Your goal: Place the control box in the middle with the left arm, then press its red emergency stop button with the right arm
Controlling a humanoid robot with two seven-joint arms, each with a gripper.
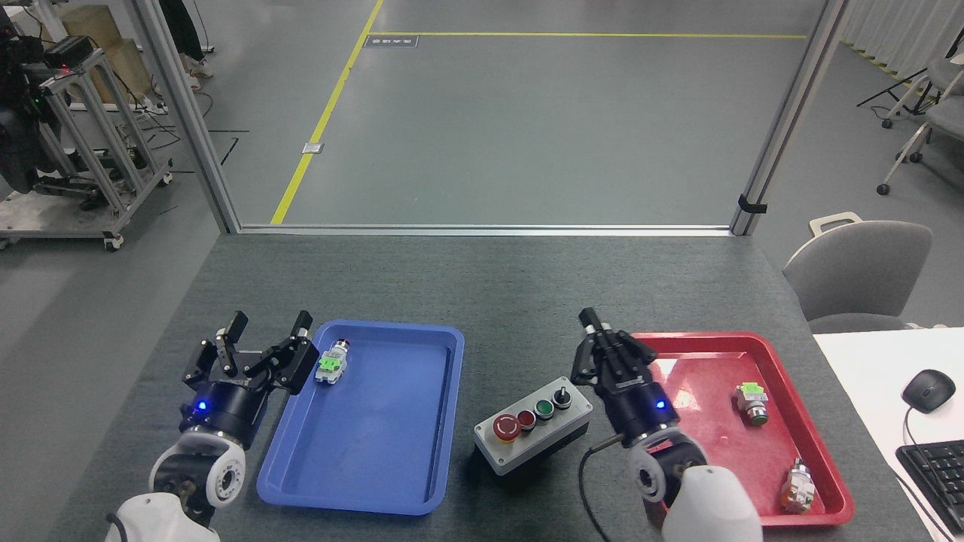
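The control box [535, 433] lies on the bare dark-grey tabletop [482, 293] between the two trays, long side slanting up to the right. Along its top run a black knob, a green button, a small red button and the big red emergency stop button [506, 427] at its left end. My left gripper [260, 348] stands open and empty left of the blue tray [444, 354], well away from the box. My right gripper [602, 342] hovers just right of the box at the red tray's left edge, fingers drawn together, holding nothing.
A white-and-green switch part [331, 363] lies in the blue tray's far left corner. The red tray [761, 339] holds two small switch parts [751, 399] [798, 485]. A white desk with mouse [928, 389] and keyboard stands at right, a grey chair [858, 271] behind it.
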